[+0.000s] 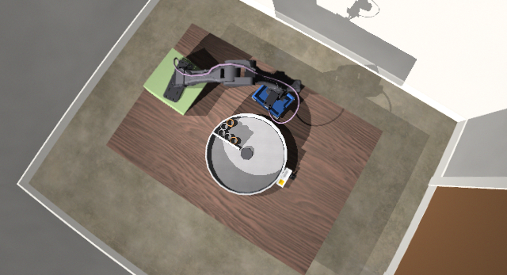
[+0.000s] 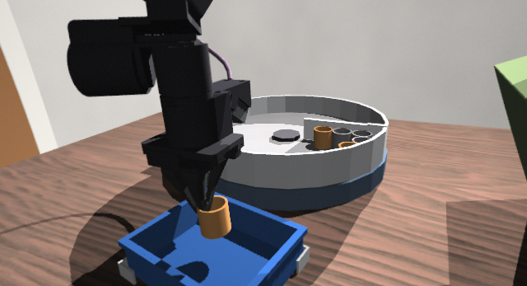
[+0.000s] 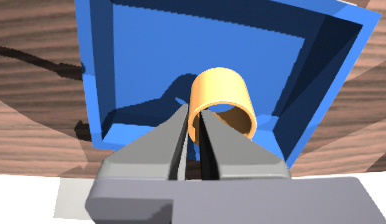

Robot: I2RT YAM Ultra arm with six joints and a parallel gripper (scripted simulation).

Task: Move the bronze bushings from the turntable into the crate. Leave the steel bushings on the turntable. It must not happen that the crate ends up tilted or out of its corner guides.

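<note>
My gripper is shut on the wall of a bronze bushing and holds it inside the blue crate, just above the crate's floor. The round grey turntable stands behind the crate. In one walled sector of it stand two bronze bushings, the second mostly hidden by the rim, and steel bushings beside them.
A green block carries the arm's base at the table's edge. A dark hub sits at the turntable's centre. A small yellow-marked box sits against the turntable's rim. A cable runs over the wooden table.
</note>
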